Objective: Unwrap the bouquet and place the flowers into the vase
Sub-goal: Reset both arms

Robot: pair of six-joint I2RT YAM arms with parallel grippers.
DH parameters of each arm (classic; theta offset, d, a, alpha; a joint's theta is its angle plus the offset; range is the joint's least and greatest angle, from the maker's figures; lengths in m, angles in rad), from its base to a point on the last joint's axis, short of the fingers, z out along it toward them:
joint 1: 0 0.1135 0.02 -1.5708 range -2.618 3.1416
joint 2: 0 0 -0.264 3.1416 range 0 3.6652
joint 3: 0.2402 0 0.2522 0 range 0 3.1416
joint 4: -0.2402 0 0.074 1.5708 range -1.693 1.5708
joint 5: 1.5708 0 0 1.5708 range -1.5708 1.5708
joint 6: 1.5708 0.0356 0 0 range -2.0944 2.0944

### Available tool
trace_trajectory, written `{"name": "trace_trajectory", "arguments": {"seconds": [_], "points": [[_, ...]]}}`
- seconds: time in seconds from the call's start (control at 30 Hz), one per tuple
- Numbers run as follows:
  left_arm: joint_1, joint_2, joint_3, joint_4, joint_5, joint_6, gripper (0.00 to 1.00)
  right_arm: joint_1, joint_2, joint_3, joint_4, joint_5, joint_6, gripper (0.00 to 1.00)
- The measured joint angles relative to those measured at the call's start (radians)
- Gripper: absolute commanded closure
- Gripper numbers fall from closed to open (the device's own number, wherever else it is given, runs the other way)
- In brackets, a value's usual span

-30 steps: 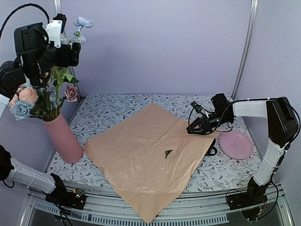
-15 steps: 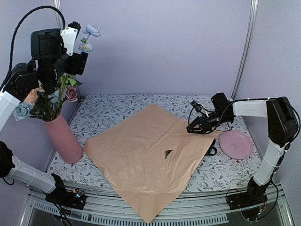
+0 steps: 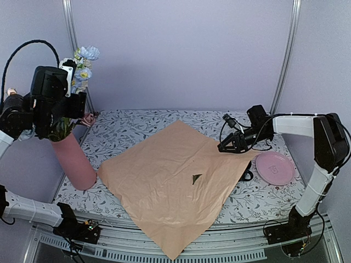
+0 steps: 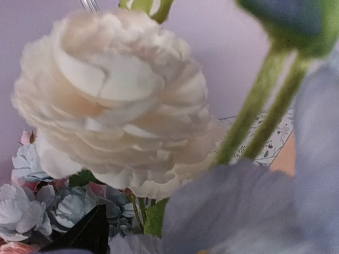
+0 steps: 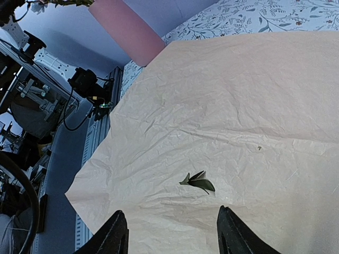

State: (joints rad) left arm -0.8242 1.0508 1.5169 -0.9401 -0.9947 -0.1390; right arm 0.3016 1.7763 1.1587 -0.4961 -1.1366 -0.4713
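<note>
The flowers (image 3: 83, 57) stand with their stems down in the pink vase (image 3: 74, 161) at the left of the table (image 3: 131, 123), so the arranging looks nearly done; the left fingers (image 4: 85, 237) sit high among the blooms, probably to steady or settle them, though whether they grip a stem cannot be told; the wrapping paper (image 3: 175, 181) lies spread flat, one loose leaf (image 3: 196, 177) on it; the right fingers (image 5: 117, 233) hover wide and empty over its far right edge, seemingly keeping clear.
</note>
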Motion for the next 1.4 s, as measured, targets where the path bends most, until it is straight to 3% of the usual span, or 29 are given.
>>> {"name": "trace_trajectory", "arguments": {"seconds": [0.2,0.3,0.47,0.8,1.03,1.4], "points": [[0.023,0.002,-0.048,-0.119,0.044,-0.104,0.03,0.070,-0.055,0.158,-0.031,0.001,0.043,0.39],[0.024,0.006,-0.024,-0.183,0.072,-0.142,0.01,0.163,-0.072,0.272,-0.035,0.000,0.049,0.38],[0.028,0.071,0.157,-0.329,0.133,-0.175,0.01,0.264,-0.072,0.360,-0.037,-0.005,0.056,0.38],[0.030,0.151,0.540,-0.411,0.298,-0.153,0.01,0.266,-0.059,0.333,-0.056,-0.006,0.069,0.38],[0.010,0.274,0.764,-0.380,0.351,-0.103,0.01,0.266,-0.059,0.317,-0.058,-0.006,0.069,0.38],[-0.056,0.421,0.931,-0.155,0.370,0.065,0.01,0.261,-0.064,0.307,-0.057,0.046,0.066,0.38]]}}
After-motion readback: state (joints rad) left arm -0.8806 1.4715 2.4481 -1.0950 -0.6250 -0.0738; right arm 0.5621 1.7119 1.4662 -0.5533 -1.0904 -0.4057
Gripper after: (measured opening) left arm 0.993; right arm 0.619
